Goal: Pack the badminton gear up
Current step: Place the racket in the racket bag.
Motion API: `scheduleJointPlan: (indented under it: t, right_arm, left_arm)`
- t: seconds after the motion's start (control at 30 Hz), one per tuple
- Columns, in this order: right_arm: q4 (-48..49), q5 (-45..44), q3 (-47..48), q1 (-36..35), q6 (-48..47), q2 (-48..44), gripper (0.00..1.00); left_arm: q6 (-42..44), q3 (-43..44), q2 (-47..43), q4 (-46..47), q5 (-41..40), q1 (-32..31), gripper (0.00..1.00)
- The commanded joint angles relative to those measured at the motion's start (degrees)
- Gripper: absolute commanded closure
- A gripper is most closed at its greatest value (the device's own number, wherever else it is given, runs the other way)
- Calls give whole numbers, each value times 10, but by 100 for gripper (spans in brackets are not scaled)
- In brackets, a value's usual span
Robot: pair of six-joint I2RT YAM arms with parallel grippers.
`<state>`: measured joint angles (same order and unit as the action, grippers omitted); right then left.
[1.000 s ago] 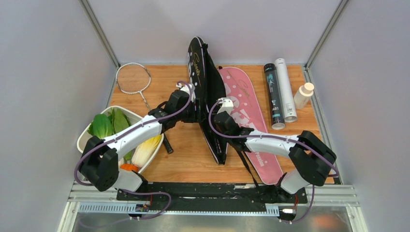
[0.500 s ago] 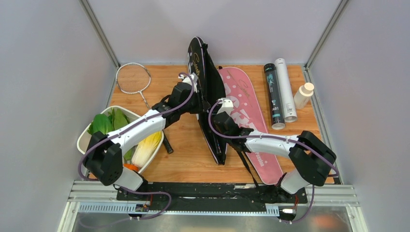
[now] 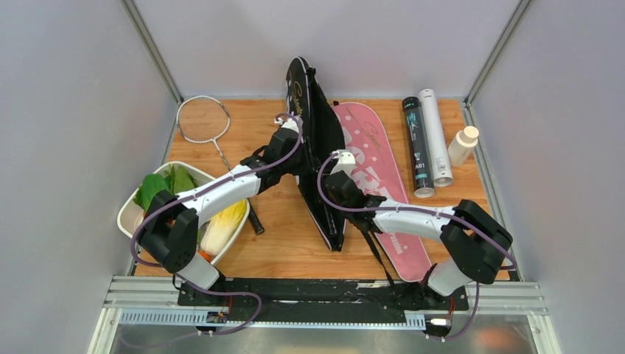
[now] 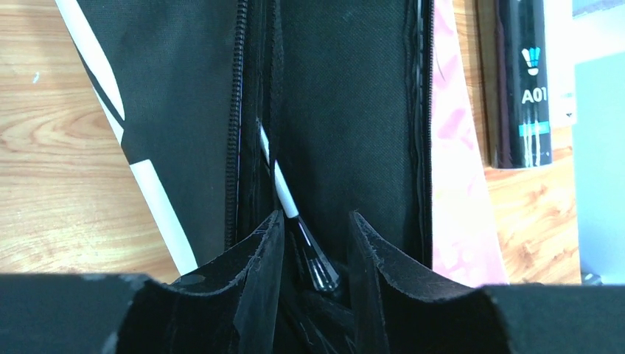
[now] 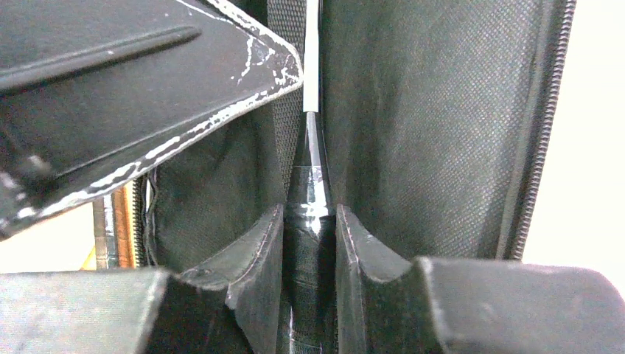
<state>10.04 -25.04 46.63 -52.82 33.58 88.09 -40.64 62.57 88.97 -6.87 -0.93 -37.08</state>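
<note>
The black racket bag (image 3: pixel 317 133) stands on edge at the table's middle with its zipper open. A racket lies inside it; its white and black shaft (image 4: pixel 284 195) shows in the left wrist view. My left gripper (image 3: pixel 302 158) is at the bag's opening, jaws apart short of the racket's shaft. My right gripper (image 3: pixel 328 193) reaches into the bag and is shut on the racket's black handle (image 5: pixel 309 251). The pink bag (image 3: pixel 376 162) lies flat to the right. A silver racket (image 3: pixel 203 119) lies at the back left.
A black tube (image 3: pixel 417 147) and a white tube (image 3: pixel 435 136) lie side by side at the right, with a small white bottle (image 3: pixel 463 145) beyond them. A white tray (image 3: pixel 133 203) of vegetables sits at the left front. Grey walls enclose the table.
My left arm has stretched farther back along the black bag's opening. The right arm and the bag have not moved.
</note>
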Motion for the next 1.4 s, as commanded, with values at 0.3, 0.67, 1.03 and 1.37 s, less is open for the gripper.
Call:
scheduleJointPlan:
  t: [0.3,0.67,1.03,1.37]
  right_arm:
    - [50,-14,17,-2,8,-14,100]
    - [57,-9,10,-2,8,-15,100]
    - [38,-52,33,10,-11,-56,100]
    - [32,-55,83,13,-29,-43,100]
  left_arm:
    - [-19,-8,31,-13,-98,1,54]
    - [-41,-10,93,63,-37,4,66]
    - [1,9,25,-60,137,62,100]
    - [136,78,10,-218,193,99,100]
